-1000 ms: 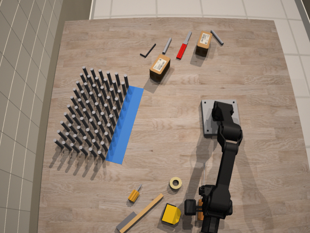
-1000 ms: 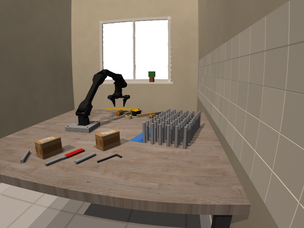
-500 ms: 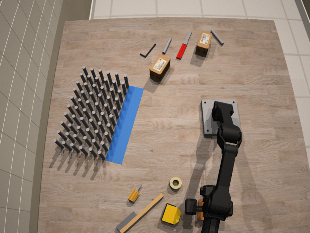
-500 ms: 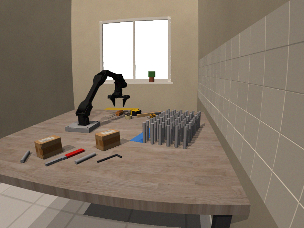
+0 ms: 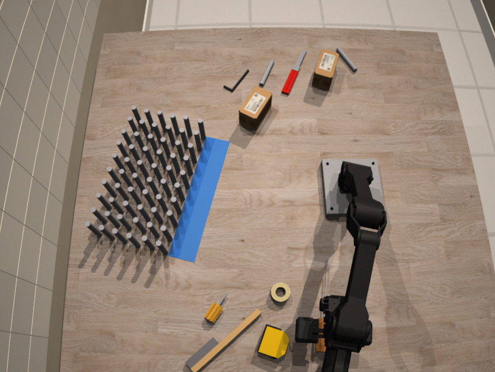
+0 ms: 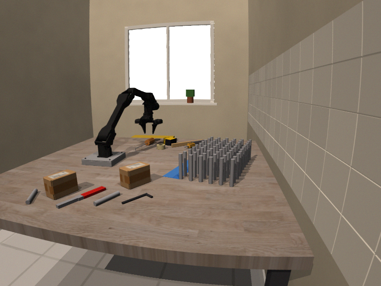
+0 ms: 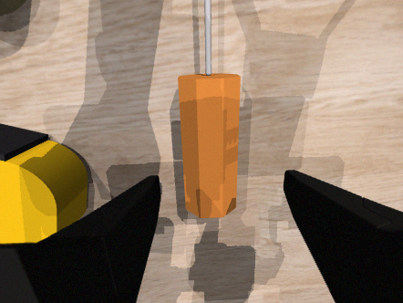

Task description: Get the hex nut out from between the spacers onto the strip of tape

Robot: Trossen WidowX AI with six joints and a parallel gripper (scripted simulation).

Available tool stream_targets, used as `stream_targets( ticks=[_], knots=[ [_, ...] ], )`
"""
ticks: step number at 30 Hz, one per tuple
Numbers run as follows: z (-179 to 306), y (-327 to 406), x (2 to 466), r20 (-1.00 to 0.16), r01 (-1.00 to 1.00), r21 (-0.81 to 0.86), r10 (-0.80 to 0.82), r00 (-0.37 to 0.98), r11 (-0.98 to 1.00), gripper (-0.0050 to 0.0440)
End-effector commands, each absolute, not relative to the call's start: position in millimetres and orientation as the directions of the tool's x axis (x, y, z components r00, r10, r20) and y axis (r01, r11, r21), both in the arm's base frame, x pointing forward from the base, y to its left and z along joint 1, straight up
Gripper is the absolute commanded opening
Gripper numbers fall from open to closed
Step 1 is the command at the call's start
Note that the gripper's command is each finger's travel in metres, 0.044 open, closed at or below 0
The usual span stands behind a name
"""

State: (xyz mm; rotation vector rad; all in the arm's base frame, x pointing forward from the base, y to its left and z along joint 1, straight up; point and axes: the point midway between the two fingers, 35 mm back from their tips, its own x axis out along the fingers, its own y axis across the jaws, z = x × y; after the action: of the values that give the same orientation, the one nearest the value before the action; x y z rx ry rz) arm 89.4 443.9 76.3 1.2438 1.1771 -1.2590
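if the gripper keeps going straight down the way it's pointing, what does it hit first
Most likely the hook pick's orange-brown handle, which lies on the table centred between the open gripper fingers. The gripper hangs well above it in the exterior view, with nothing visible in between.
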Motion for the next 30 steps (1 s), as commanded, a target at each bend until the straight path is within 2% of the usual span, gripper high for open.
stream_targets(
  ticks=[1,30],
  knots=[
    [87,449,93,-1.000,0.997,0.002,0.030,0.004,-0.074,0.0280],
    [45,451,94,-1.000,0.997,0.002,0.027,0.004,-0.074,0.0280]
  ],
)
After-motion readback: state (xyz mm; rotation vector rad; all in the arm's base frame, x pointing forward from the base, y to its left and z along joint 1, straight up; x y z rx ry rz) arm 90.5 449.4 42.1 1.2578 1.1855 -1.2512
